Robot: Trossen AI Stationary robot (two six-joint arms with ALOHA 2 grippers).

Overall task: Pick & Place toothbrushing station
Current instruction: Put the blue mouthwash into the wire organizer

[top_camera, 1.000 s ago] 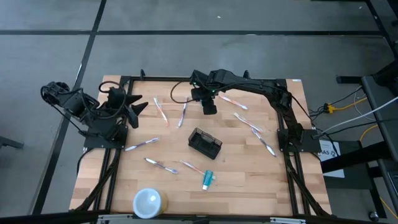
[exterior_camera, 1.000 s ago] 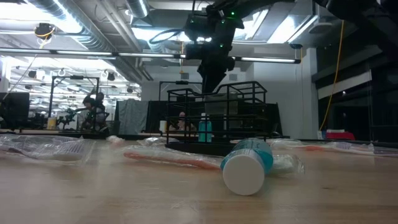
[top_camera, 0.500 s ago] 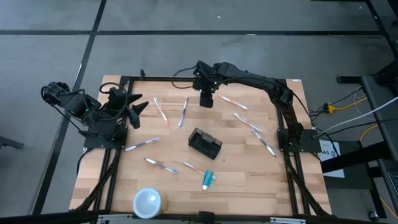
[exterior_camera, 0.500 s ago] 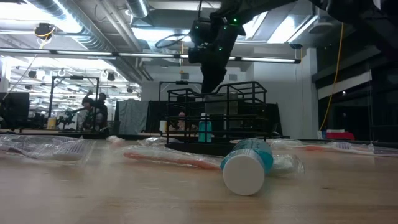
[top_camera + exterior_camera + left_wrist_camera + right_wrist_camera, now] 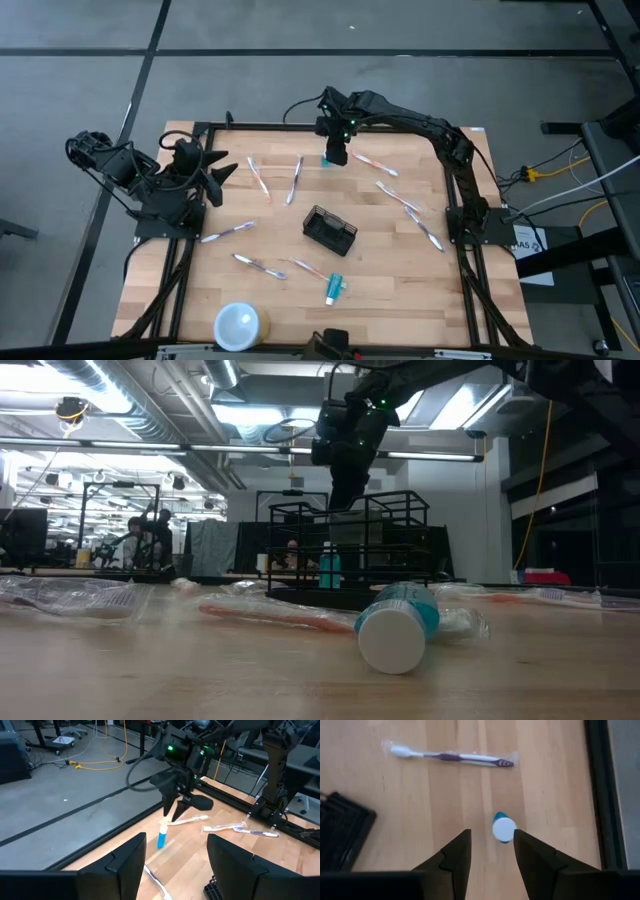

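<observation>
Wooden table (image 5: 400, 280) spread with wrapped toothbrushes. Right pincer (image 5: 335, 158) hangs high near the far edge, fingers parted and holding nothing, directly above a small upright blue tube (image 5: 162, 838). The toothbrushing station (image 5: 330, 230) sits nearer, mid-table, well apart from it. Left pincer (image 5: 220, 172) waits spread open and empty.
</observation>
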